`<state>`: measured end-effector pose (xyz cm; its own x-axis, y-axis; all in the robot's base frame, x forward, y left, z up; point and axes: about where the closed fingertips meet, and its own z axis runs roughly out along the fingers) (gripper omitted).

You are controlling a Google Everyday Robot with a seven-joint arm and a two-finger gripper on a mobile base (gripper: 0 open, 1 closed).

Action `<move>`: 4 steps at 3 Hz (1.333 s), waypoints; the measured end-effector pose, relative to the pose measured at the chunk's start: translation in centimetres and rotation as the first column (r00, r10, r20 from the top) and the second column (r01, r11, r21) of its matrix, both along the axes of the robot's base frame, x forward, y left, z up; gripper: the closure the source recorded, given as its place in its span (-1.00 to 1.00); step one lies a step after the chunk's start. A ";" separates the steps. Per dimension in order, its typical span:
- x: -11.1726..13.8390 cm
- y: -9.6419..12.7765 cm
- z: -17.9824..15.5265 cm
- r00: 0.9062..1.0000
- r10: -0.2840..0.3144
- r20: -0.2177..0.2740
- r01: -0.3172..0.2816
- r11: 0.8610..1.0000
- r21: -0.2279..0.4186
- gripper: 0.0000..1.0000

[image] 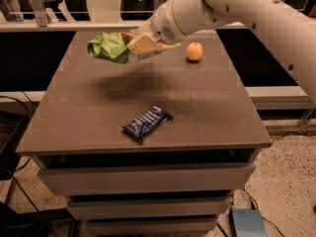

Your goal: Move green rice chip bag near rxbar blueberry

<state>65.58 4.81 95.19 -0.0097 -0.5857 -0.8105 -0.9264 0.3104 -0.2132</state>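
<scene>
The green rice chip bag [109,47], a crumpled, crinkly light-green snack packet, is held in the air over the far left part of the table [212,117], a brown, flat-topped wooden unit; a soft shadow is cast on the top beneath the bag, so it is judged to be clear of the surface. The bag is clamped near its middle by the gripper [140,44], a beige two-finger tool at the end of a white, rounded arm [232,6] that reaches in from the upper right. The rxbar blueberry [147,123], a small, narrow dark-blue wrapper with white lettering, is lying flat near the front edge of the table, well apart from the bag. The pick-up is therefore taken as done, while the carry toward the bar, the lowering and the release beside it are left to be done. An orange fruit [194,51], small and round, is seen on the far right of the table, apart from both. One bag, one bar, one fruit, one arm and one gripper are counted.
</scene>
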 end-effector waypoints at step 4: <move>-9.3 -7.2 -7.8 0.984 -0.108 -0.140 0.089 0.987 -0.137 1.00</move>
